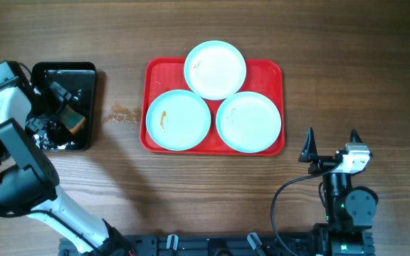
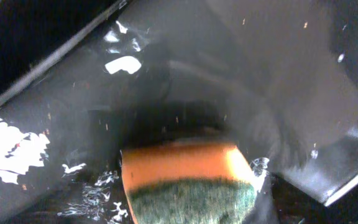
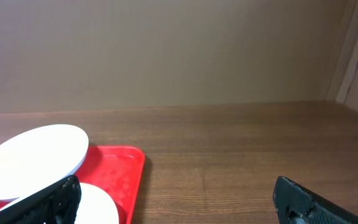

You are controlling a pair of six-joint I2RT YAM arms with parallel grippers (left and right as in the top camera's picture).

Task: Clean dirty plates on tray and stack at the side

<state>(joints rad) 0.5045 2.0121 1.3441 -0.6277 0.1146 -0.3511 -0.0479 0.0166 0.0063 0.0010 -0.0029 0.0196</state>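
Overhead view: three plates (image 1: 215,69) lie on the red tray (image 1: 161,75) in the middle of the table (image 1: 347,57), one at the far rim and two side by side nearer the arms. The left one is smeared brown. The left end effector (image 1: 66,105) hangs over a black tray (image 1: 84,72) by a sponge (image 1: 75,122); I cannot tell whether it is gripping anything. The right end effector (image 1: 331,142) is spread wide, apart from the red tray.

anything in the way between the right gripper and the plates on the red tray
Nothing visible. Only bare wooden table lies between the open right gripper and the nearest round pale plate, which sits in the large red plastic tray.
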